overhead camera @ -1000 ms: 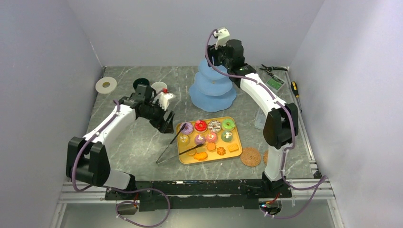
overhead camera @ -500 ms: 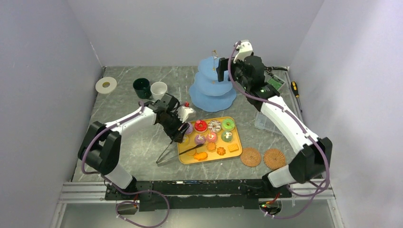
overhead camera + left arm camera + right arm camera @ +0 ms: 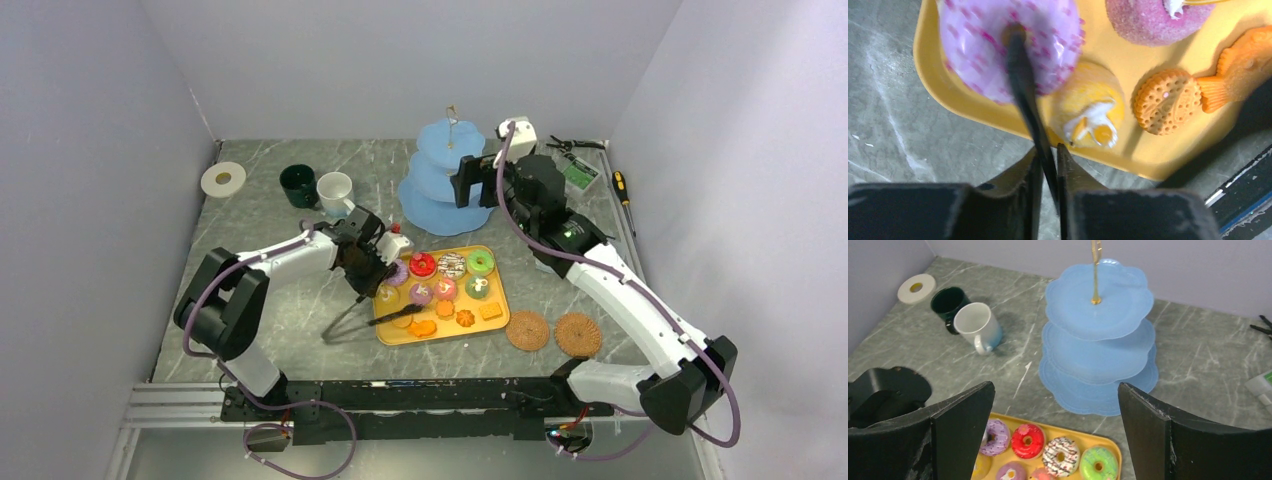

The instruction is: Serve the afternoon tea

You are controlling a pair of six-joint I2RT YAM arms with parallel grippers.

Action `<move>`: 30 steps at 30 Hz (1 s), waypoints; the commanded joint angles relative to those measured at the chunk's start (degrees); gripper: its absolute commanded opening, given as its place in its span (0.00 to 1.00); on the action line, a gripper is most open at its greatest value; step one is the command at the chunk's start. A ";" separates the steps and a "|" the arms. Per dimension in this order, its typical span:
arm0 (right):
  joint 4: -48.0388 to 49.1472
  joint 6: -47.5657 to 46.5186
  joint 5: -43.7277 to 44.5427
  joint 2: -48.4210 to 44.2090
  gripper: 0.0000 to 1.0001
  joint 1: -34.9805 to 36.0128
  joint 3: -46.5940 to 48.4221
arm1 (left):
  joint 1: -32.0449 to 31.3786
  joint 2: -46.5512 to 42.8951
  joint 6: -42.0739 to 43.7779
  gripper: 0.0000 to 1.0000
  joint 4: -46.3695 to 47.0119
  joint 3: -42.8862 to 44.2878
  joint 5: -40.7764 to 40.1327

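Doughnuts point(image 3: 440, 268), cupcakes point(image 3: 445, 288) and orange biscuits point(image 3: 465, 318) sit on the yellow tray point(image 3: 503, 290) at the centre-front of the counter point(image 3: 290, 300). Two woven coasters point(image 3: 527, 330) lie just right of the tray's near corner.

1. Black tongs point(image 3: 345, 320): the joined end rests on the counter left of the tray. Both arms reach over the tray's left rim.
2. Left tool point(image 3: 1048, 155): low over the counter at the tray's left rim, fingers pressed together, pinching one arm of the tongs. In the left wrist view that arm's tip lies on the purple doughnut point(image 3: 1008, 45), with a yellow cupcake point(image 3: 1088, 112) and a round biscuit point(image 3: 1163, 102) beside it.
3. White mug point(image 3: 335, 190) and dark green mug point(image 3: 298, 185): upright, just beside each other, far left. A tape roll point(image 3: 223, 179) lies further left.
4. Light-blue three-tier stand point(image 3: 440, 185): upright behind the tray, far centre.
5. Right tool point(image 3: 1054, 390): raised beside the stand, fingers spread wide, apart from the stand.
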 commanded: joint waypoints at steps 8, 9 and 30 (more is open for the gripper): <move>-3.63 2.38 6.48 -2.11 1.00 7.86 1.47 | -0.22 -5.39 -1.08 0.03 -3.50 4.01 1.02; -3.67 2.56 6.52 -2.33 1.00 8.15 1.52 | -0.21 -6.24 -1.30 0.03 -4.58 4.76 1.21; 0.74 5.77 -3.18 -10.96 1.00 11.65 1.92 | 11.84 -23.56 -12.37 0.03 -16.30 30.66 22.41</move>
